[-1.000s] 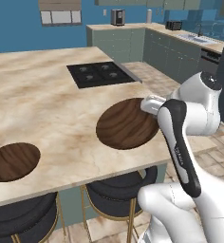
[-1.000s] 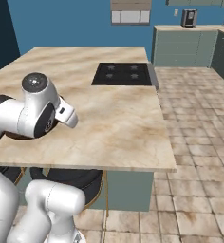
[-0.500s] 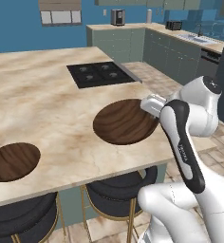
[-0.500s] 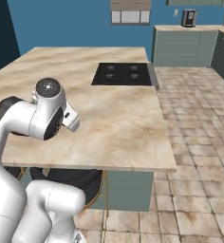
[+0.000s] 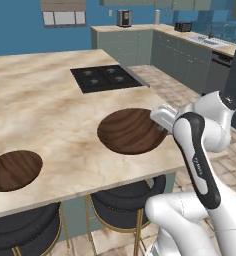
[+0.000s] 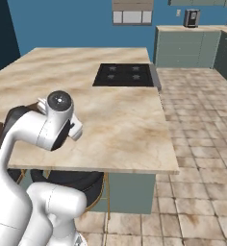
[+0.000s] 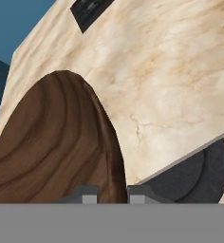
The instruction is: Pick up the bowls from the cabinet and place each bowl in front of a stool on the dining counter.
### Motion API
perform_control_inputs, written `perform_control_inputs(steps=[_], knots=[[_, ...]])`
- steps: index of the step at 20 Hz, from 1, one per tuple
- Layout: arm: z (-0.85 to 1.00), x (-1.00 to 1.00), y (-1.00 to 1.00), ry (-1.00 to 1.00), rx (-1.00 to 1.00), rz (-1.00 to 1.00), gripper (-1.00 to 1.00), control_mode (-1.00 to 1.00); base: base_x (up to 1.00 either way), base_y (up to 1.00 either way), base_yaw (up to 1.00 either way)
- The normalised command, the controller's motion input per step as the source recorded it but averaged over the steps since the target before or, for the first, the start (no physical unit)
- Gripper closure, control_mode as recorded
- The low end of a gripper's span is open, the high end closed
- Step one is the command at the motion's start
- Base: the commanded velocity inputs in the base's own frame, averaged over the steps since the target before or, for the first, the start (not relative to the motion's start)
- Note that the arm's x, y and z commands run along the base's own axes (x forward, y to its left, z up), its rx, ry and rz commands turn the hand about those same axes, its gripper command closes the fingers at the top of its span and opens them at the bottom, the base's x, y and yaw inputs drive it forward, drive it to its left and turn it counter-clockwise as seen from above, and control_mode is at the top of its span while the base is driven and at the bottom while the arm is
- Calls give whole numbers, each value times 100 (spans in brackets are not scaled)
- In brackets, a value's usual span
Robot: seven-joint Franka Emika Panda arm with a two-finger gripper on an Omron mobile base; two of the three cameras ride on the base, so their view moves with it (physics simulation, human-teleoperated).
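Note:
A dark wooden bowl [image 5: 130, 131] sits low at the dining counter [image 5: 50, 100] near its front edge, above a black stool [image 5: 125, 200]. My gripper [image 5: 162, 117] is shut on the bowl's right rim. In the hand view the bowl [image 7: 57, 147] runs down between the fingertips [image 7: 88, 194], with the gripper [image 7: 113, 193] shut on its rim and a stool [image 7: 194, 171] below the counter edge. I cannot tell whether the bowl touches the marble. A second bowl [image 5: 12, 170] lies on the counter at the far left, above another stool [image 5: 20, 232].
The black cooktop [image 5: 107, 77] is set into the counter behind the held bowl. Wide bare marble [image 6: 115, 120] stretches to the right of the arm. Grey-green base units [image 5: 180, 55] with a sink line the far right wall, across a tiled floor [image 6: 202, 144].
The arm has shifted a little, and the held bowl has edged slightly left along the front edge. The grip has stayed shut on the rim. The far-left bowl has not moved.

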Motion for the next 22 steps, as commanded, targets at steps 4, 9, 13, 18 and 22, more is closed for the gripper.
perform_control_inputs(steps=[4, 9, 13, 18, 22], knots=[[-23, 10, 0, 0, 1, 0, 100, -100, 0, 0, 0], [-17, 29, 0, 0, 0, 0, 100, -100, 0, 0, 0], [-13, 30, -5, 0, 0, 0, 100, -100, 0, 0, 0], [-15, 26, -4, 0, 0, 0, 100, -100, 0, 0, 0], [-21, 9, 0, 0, 0, 0, 100, -100, 0, 0, 0]])
